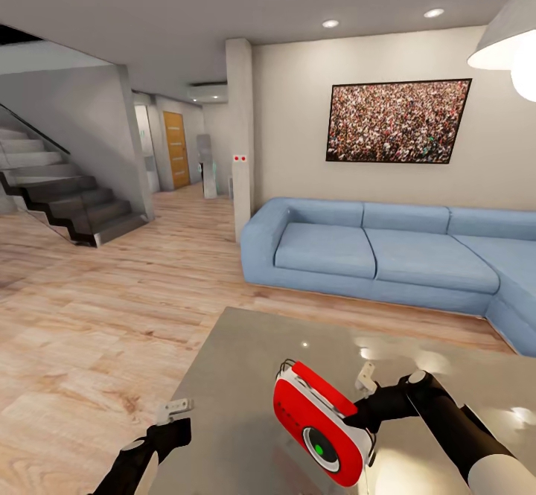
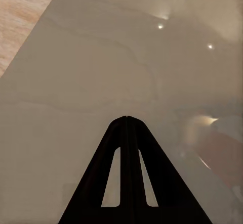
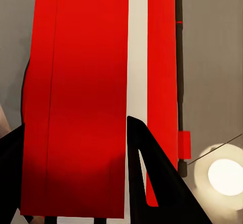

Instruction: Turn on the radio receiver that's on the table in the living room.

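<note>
Glossy table point(image 1: 223, 376) bears the radio receiver point(image 1: 321, 422) (dial green), right end effector point(image 1: 366, 422) clamping its half-hidden back.

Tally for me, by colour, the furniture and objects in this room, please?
Red: 1, the small red rounded radio receiver with a green-centred dial
Blue: 1, the light blue sectional sofa
Grey: 1, the glossy grey low table
Multicoloured: 1, the framed crowd picture
White: 1, the white pendant lamp
Total: 5

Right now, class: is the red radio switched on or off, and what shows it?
On, as far as the pictures tell: the centre of the radio receiver's round front dial glows green in the head view.
</note>
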